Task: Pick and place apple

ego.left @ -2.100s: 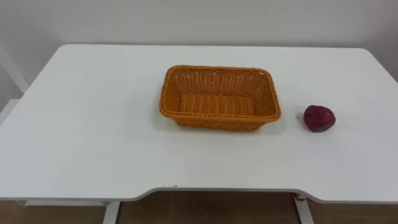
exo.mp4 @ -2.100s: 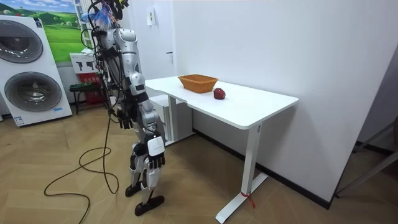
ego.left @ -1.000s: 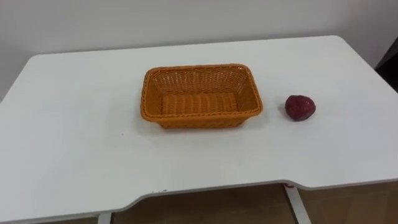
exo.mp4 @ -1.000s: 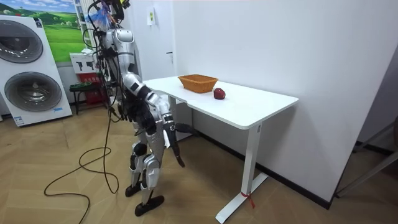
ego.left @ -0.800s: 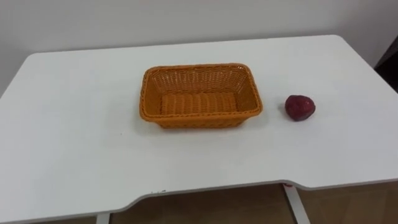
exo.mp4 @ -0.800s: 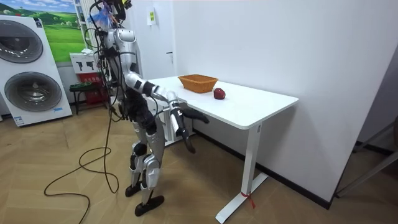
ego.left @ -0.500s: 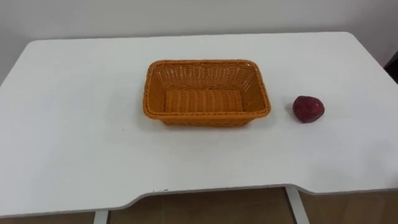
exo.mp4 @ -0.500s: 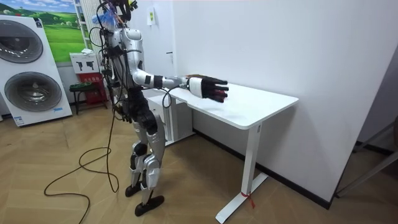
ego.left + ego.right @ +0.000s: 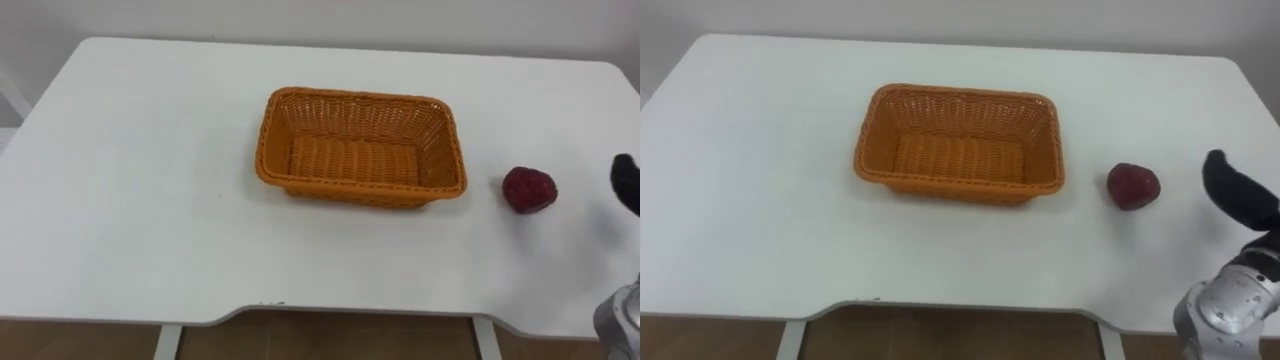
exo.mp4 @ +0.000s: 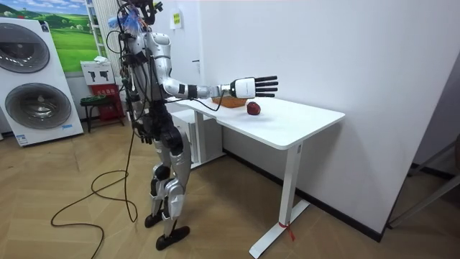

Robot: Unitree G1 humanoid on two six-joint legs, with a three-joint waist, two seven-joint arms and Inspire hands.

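The apple [image 9: 529, 190] is seen on the white counter [image 9: 130, 200], just to the right of the orange basket [image 9: 360, 192] and not touching it. The right hand [image 10: 245, 88] is held out above the counter to the right of the apple, fingers straight and spread, nothing grasped. The left hand [image 10: 145, 134] is hung at the hip; its state cannot be told.

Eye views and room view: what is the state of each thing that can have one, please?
basket: upright on the table, empty.
apple: on the table, right of the basket, apart from it, not held.
right hand: open, fingers straight, raised over the table near the apple, not touching it.
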